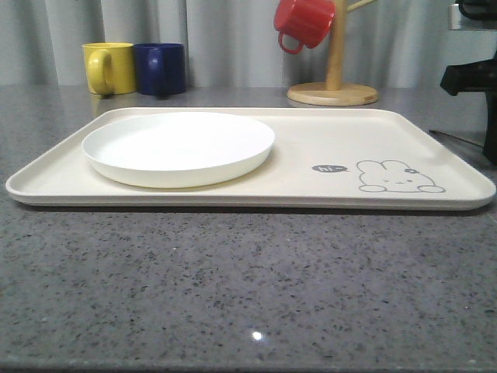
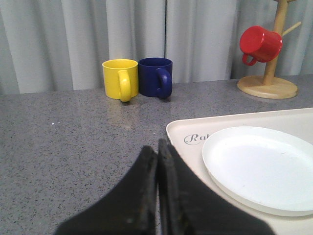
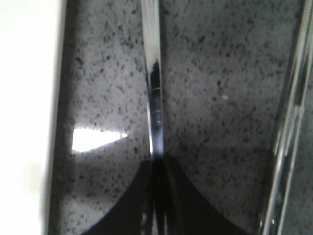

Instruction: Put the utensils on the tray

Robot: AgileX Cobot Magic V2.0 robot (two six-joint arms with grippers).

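While our right gripper [image 3: 157, 196] pinches a thin silver utensil [image 3: 154, 88] | left gripper [image 2: 157, 161] jaws together beside tray [image 2: 186, 128] edge | counter [image 1: 233, 287] bare in front.

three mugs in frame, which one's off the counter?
The red mug. It hangs tilted on a peg of the wooden mug tree, while the yellow mug and dark blue mug stand upright side by side on the counter.
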